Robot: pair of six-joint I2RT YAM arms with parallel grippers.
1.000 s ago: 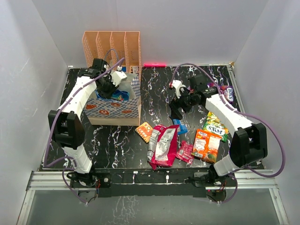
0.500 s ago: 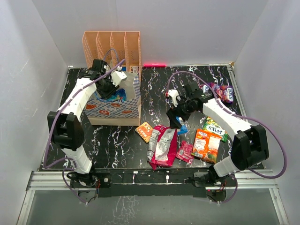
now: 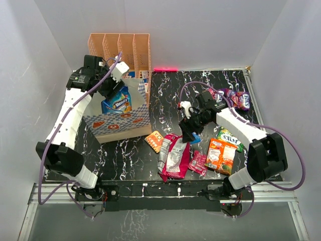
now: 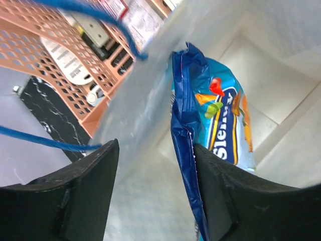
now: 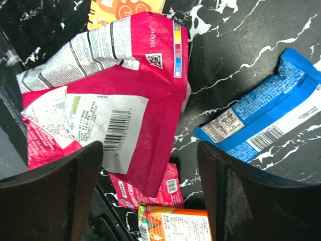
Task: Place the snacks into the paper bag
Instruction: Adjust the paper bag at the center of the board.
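Currently finds the left gripper [image 4: 155,155] down in the mouth of the paper bag [image 3: 120,123], fingers spread apart and gripping nothing. Shows a blue snack packet [image 4: 220,115] standing on edge inside the bag, its crimped side in the gap between the fingers, closer to one than the other; cannot tell whether it touches that finger. Puts the bag at the left back of the counter [image 3: 165,95], just in front of the peach file rack [image 3: 120,47], blue handles loose at the rim.

Over on the other side, finds the right gripper [image 5: 148,150] low above the middle of the counter, fingers wide apart, closed on nothing. Shows beneath it a magenta-and-silver packet [image 5: 135,90] and a small blue packet [image 5: 261,125], both lying flat, just beside each other.

Leaves the remaining snacks out on the counter as well. Has a small orange packet [image 3: 155,141] against the magenta one's far left corner, and a pink packet [image 5: 145,191] partly tucked under its near right edge. Sets a larger orange packet [image 3: 220,154] just right of the pink one, with a green-and-yellow packet [image 3: 230,134] touching its far corner. Keeps a purple packet [image 3: 238,99] well apart, near the right back edge behind the right arm.
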